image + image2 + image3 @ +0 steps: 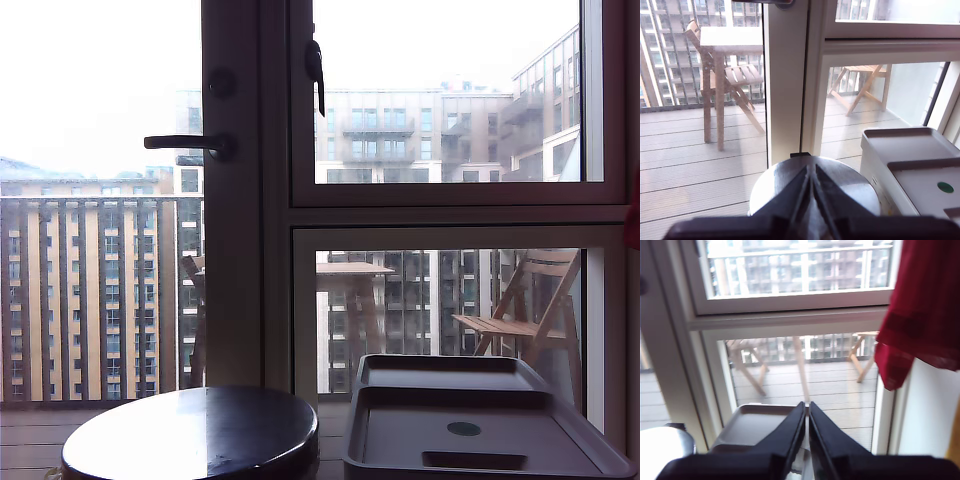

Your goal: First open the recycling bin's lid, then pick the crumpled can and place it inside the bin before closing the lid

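Grey recycling bin (372,470), lid (480,440) on, contents hidden, beside round table (190,435)

Tall white-framed window (440,205) and balcony door (232,200); wooden folding chairs (525,305) on decking outside, apartment blocks (90,290) beyond

Stood at seven o'clock in the exterior view: round dark glossy tabletop (190,432). Beyond the glass at four o'clock, wooden folding chair (520,310). Hung at two o'clock in the second wrist view: red cloth (925,305).
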Robot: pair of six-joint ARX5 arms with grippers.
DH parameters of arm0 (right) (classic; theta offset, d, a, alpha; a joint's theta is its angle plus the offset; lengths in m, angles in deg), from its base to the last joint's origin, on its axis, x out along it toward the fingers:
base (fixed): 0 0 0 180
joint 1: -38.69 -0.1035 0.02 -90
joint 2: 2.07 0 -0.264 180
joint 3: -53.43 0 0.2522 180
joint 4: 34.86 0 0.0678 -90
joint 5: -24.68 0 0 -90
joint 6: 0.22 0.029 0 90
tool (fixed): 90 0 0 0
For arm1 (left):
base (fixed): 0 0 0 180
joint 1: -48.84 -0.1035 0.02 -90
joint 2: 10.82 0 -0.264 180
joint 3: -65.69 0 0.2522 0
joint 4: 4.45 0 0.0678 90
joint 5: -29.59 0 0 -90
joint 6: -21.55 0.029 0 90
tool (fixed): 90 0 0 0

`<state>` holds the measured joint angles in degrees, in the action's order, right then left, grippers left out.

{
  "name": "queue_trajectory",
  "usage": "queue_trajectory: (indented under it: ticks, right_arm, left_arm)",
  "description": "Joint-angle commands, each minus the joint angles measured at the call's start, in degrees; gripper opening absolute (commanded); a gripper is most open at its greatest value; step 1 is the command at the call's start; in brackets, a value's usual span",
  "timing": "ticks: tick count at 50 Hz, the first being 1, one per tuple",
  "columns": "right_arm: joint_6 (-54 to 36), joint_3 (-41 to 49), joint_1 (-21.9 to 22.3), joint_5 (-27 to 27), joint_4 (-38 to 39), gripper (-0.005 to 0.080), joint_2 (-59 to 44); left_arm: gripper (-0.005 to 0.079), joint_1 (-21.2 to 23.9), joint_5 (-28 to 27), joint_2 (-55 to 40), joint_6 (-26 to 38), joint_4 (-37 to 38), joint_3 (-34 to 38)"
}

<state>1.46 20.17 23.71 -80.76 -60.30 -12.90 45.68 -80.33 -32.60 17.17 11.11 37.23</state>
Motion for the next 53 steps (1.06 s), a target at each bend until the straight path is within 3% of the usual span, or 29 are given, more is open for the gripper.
queue_trajectory:
  ticks: [1, 14, 26, 53]
  right_arm:
    - [0.0, 3.2, 0.0, -0.3, 1.2, -0.0013, 1.6]
    - [-2.2, 9.0, 0.0, -0.8, 1.4, -0.0013, 10.7]
    - [-1.6, 12.1, 0.0, 0.7, -0.4, -0.0013, 10.7]
    - [-1.5, 12.1, 0.0, 1.4, -18.5, -0.0013, 10.7]
  left_arm:
    - [-0.0019, 0.0, 0.6, 2.0, -0.2, 0.9, 1.4]
    - [-0.0019, 0.0, 1.9, 12.5, -0.2, 4.3, 3.0]
    - [-0.0019, -0.1, 2.6, 22.4, -0.3, 12.6, 3.9]
    - [-0.0019, -0.1, 1.9, 22.3, -0.8, 25.8, 3.7]
